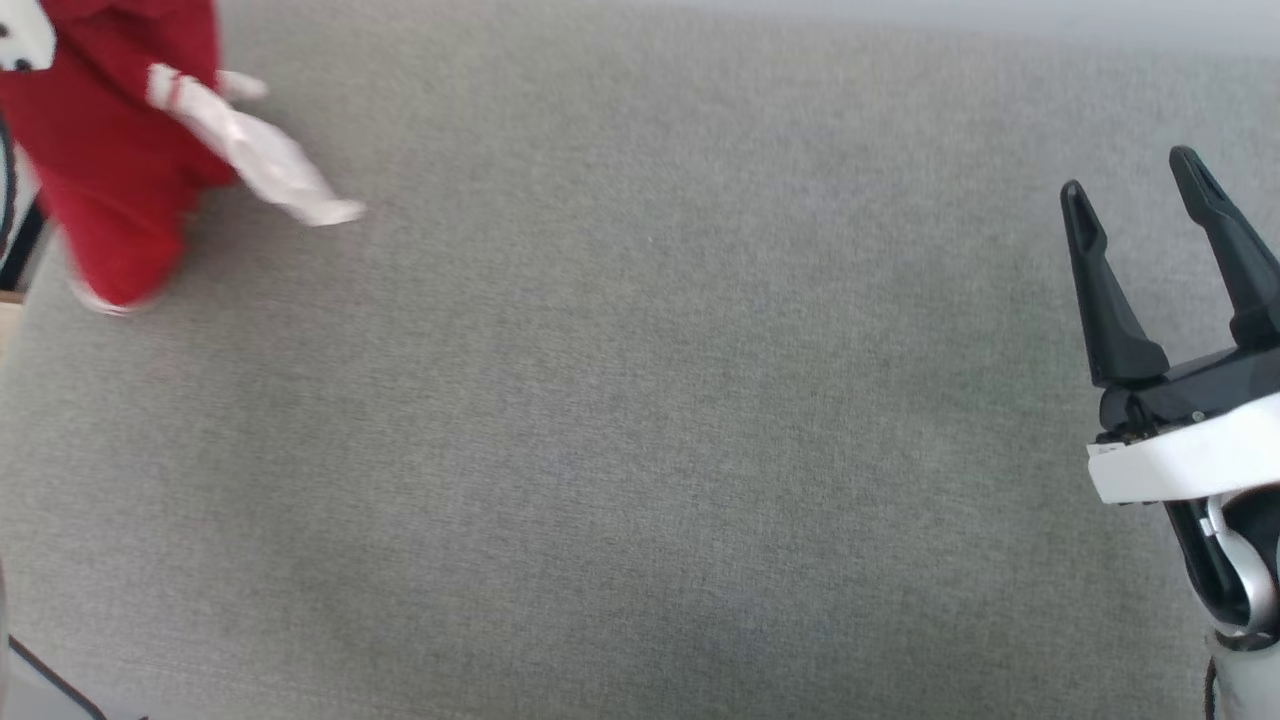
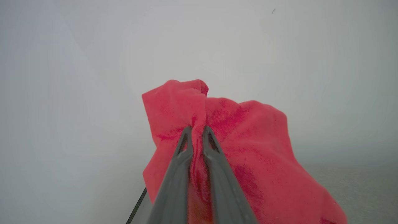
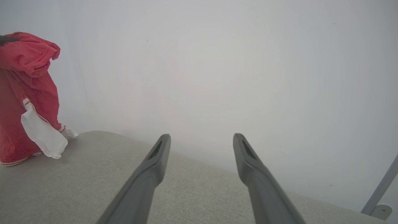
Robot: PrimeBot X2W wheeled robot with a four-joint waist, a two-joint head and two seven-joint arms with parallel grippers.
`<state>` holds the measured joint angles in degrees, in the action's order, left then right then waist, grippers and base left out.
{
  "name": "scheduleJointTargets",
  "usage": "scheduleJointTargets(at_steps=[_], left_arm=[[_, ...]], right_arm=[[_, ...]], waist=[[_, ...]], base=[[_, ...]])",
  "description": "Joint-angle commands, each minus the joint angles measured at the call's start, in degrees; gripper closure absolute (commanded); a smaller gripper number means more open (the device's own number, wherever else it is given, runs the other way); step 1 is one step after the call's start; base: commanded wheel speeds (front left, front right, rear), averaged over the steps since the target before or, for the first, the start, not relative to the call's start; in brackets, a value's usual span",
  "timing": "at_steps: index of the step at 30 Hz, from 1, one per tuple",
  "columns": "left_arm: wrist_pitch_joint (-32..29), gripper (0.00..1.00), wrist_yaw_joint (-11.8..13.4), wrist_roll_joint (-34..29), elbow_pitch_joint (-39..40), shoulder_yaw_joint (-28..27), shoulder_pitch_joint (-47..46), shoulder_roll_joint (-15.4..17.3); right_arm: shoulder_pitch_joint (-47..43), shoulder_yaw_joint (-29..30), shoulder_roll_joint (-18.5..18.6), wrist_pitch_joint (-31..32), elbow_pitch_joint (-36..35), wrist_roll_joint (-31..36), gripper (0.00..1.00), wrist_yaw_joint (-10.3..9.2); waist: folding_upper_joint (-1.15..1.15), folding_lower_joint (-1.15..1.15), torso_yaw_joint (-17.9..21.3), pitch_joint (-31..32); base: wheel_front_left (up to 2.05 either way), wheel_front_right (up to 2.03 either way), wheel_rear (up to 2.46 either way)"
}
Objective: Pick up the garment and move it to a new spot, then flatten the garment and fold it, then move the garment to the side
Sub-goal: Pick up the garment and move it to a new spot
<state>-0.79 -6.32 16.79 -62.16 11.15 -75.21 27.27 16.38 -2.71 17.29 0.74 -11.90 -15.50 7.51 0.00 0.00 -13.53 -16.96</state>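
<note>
Left wrist view is showing me the nearest thing first: my left hand [image 2: 196,128] is pinching a narrow fold of the garment [image 2: 248,140], its two fingers nearly together with red knit bunched between and around them. Beyond the fingertips the cloth is rising in a loose peak and spilling down to one side, so I am holding only a small gather, not a seam or an edge. Close to me on the other side, in the head view, my right hand [image 1: 1128,170] is hovering above the table [image 1: 640,400] with its fingers spread wide and nothing between them, well apart from the cloth. Farther off, at the table's far left corner, the garment is hanging in a crumpled column with a white sleeve end [image 1: 270,165] sticking out sideways; its hem is looking close to the table top, though I cannot tell whether it is touching. My worry is the grip: such a thin pinch of soft knit could be slipping under the shirt's own weight. I am also judging that the dangling sleeve may drag and twist, and that a drop this near the corner could send the cloth off the table.
</note>
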Motion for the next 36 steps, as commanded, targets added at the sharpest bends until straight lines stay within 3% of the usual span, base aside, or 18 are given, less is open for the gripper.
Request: scheduleJointTargets(at_steps=[1, 8, 14, 24, 30, 36], left_arm=[[-0.63, 1.0, -0.58, -0.13, 1.41, 0.93, -0.62, -0.25], [-6.36, 1.0, -1.13, 3.04, 11.85, 7.94, 3.08, -1.49], [-14.67, 1.0, -1.16, 8.45, 27.48, 13.96, 7.68, 1.48], [-28.06, 1.0, 0.13, 13.15, 50.92, 16.86, 15.59, 4.49], [-33.56, 1.0, 1.91, 15.69, 58.23, 18.58, 20.89, 3.7], [-38.59, 1.0, 3.5, 19.42, 61.39, 23.67, 31.55, 1.41]], right_arm=[[-0.82, 0.43, -0.61, -0.41, 0.12, 0.26, 0.0, -0.04], [-2.74, 2.83, -2.72, -1.61, 0.29, 1.0, 0.0, -0.04], [-4.46, 5.08, -4.63, -2.41, 0.54, 1.45, 0.0, -0.04], [-8.01, 9.03, -7.68, -3.81, 1.26, 1.35, 0.0, -0.04], [-9.16, 9.34, -9.16, -4.39, 2.15, 1.06, 0.0, -0.04], [-11.28, 8.67, -11.0, -5.2, 4.51, 0.3, 0.0, -0.04]], waist=[[0.0, 0.0, -0.81, 1.9], [0.0, 0.0, 0.44, 5.24], [0.0, 0.0, 4.0, 7.81], [0.0, 0.0, 12.67, 9.88], [0.0, 0.0, 18.2, 10.29], [0.0, 0.0, 24.19, 10.5]], base=[[0.0, 0.0, 0.0], [0.0, 0.0, 0.0], [0.0, 0.0, 0.0], [0.0, 0.0, 0.0], [0.0, 0.0, 0.0], [0.0, 0.0, 0.0]])
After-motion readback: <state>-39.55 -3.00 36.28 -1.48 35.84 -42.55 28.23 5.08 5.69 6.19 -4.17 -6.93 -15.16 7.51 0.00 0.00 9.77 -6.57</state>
